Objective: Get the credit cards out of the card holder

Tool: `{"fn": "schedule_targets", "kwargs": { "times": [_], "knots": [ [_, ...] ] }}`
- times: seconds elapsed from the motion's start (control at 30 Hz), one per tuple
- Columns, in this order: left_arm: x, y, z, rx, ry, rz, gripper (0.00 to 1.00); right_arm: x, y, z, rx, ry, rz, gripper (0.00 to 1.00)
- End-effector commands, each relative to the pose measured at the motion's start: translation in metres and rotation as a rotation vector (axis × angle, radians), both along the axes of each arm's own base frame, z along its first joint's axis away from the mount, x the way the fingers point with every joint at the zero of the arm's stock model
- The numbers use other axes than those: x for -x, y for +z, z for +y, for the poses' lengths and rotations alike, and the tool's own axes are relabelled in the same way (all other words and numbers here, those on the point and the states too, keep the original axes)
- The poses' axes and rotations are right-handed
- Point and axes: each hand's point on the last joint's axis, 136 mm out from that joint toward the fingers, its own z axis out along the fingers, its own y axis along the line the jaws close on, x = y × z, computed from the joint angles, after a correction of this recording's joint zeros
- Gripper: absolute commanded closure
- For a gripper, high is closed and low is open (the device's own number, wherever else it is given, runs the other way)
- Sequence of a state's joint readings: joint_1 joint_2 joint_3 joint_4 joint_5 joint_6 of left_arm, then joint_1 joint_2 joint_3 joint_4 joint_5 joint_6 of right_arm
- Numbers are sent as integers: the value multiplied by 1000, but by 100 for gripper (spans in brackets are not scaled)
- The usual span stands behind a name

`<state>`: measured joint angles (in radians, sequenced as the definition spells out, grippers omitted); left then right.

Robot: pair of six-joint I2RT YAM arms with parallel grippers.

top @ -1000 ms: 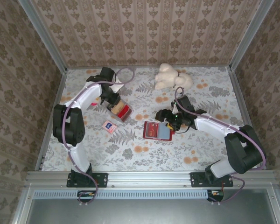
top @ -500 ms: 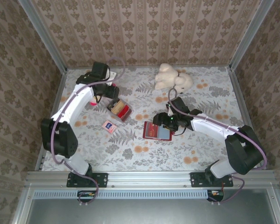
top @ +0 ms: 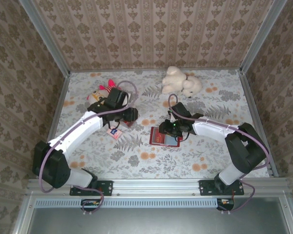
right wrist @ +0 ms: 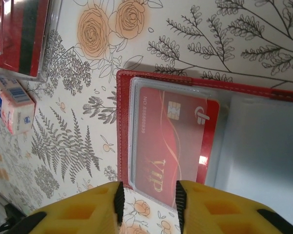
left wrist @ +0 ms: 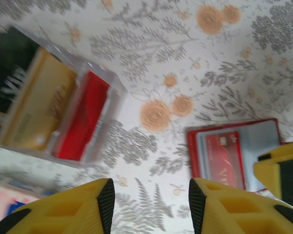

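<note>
Brought right claw (right wrist: 149, 195) over the open wallet (right wrist: 123, 146), narrowing yet apart, empty; left claw (left wrist: 151, 200) apart; card (right wrist: 173, 141) still pocketed

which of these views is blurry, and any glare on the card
Left wrist view: motion blur, with the clear plastic box and the open red wallet both smeared. Right wrist view: sharp, the red VIP card is readable, with one small glare spot near its edge. Top view: even light, in focus, no glare.
</note>
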<state>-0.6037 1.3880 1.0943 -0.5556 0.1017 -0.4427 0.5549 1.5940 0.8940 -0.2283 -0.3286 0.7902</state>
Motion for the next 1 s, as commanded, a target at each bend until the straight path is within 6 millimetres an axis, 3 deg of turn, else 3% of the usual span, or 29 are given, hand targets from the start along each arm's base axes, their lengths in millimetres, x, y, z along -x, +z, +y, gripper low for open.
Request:
{"fn": "schedule_targets", "kwargs": {
  "times": [0.0, 0.43, 0.73, 0.97],
  "knots": [
    [9, -6, -25, 111, 27, 40, 56, 0, -13, -3, -2, -22, 31, 69],
    [43, -81, -98, 118, -12, 221, 68, -1, -33, -17, 15, -67, 74, 76],
    [36, -107, -97, 43, 25, 237, 78, 0, -42, -21, 33, -46, 79, 81],
    [36, -112, -103, 64, 18, 259, 82, -1, -45, -17, 20, -23, 78, 81]
  ]
}}
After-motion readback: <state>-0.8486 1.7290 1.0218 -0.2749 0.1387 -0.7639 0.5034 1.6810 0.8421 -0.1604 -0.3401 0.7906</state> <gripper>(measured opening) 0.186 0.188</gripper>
